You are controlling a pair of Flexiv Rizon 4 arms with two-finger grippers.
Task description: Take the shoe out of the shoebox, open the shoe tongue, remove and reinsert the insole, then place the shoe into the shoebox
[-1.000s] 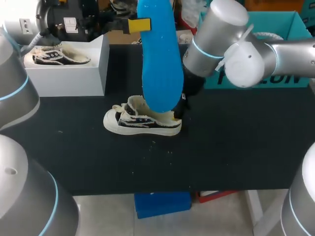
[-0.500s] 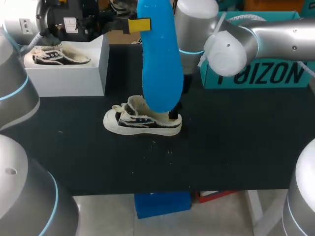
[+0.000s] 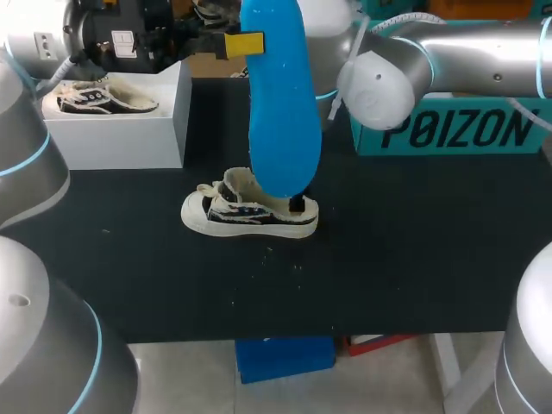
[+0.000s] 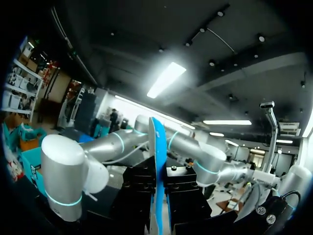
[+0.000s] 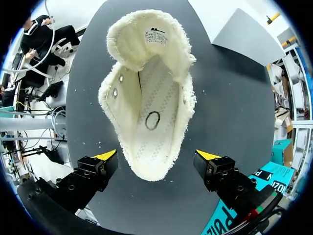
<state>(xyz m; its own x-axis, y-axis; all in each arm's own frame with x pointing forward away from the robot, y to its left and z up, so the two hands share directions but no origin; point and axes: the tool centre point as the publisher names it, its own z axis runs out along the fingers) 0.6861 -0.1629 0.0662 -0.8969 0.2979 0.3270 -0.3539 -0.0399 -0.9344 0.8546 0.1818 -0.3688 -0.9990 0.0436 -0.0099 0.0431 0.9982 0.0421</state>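
Insole: the blue insole (image 3: 276, 103) is out of the shoe, hanging upright above the table with its lower end over the heel opening.
Left gripper: the left gripper (image 3: 246, 43) is clamped on the insole's upper end. The left wrist view shows the insole (image 4: 157, 186) edge-on between the two fingers.
Shoe: the low sneaker (image 3: 248, 214) stands on its sole mid-table, outside the shoebox. Its tongue is folded forward and its footbed is bare (image 5: 149, 112).
Right gripper: the right gripper (image 5: 156, 156) hovers over the heel, jaws wide, one yellow tip on each side and neither touching.
Handling: the insole looks thin, light and bendy, so it will probably flop or buckle if pushed from its far end. The sneaker's fleecy upper looks soft and the rubber sole firmer.
Where to hold: probably the heel sides, pinning the sneaker while the insole slides toe-first.
Surface: the black table (image 3: 414, 259) is matte, with pale specks.
Surroundings: a white shoebox (image 3: 112, 138) at the left rear holds a second sneaker (image 3: 99, 99). A teal box (image 3: 457, 129) sits at the right rear.
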